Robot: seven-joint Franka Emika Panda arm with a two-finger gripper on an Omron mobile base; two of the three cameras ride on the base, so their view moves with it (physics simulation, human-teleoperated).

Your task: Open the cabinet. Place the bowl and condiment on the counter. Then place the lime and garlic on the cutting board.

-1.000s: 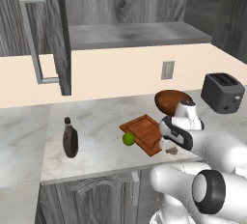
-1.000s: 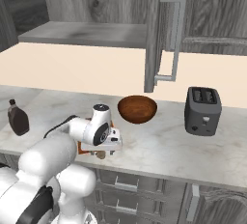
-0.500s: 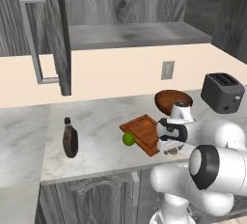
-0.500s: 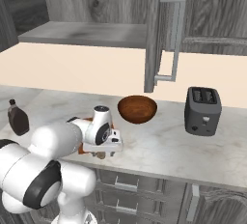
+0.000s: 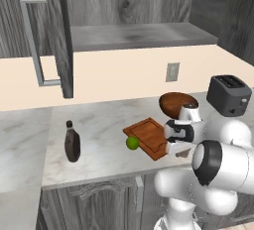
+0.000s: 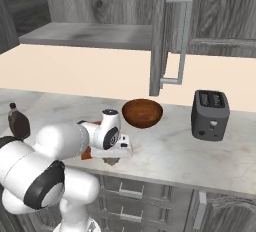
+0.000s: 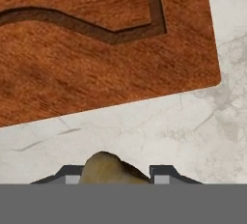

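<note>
Jaws (image 7: 116, 178) were seen closed in on the garlic (image 7: 112, 171) against the bench (image 7: 159, 121), just off the cutting board (image 7: 96, 39) edge; a second before they were wide apart. Arm was bent higher at the elbow than earlier. Lime (image 5: 132, 143) was left unmoved, touching the board's near-left edge. Bowl (image 6: 142, 112) and condiment (image 5: 72, 142) were unchanged on the bench, well apart. Cabinet (image 5: 59, 35) door was still swung open, toaster (image 6: 210, 114) unmoved

Glossy wooden bowl (image 6: 142, 112), grooved wood cutting board (image 7: 96, 39), marbled stone counter (image 7: 193, 136).
</note>
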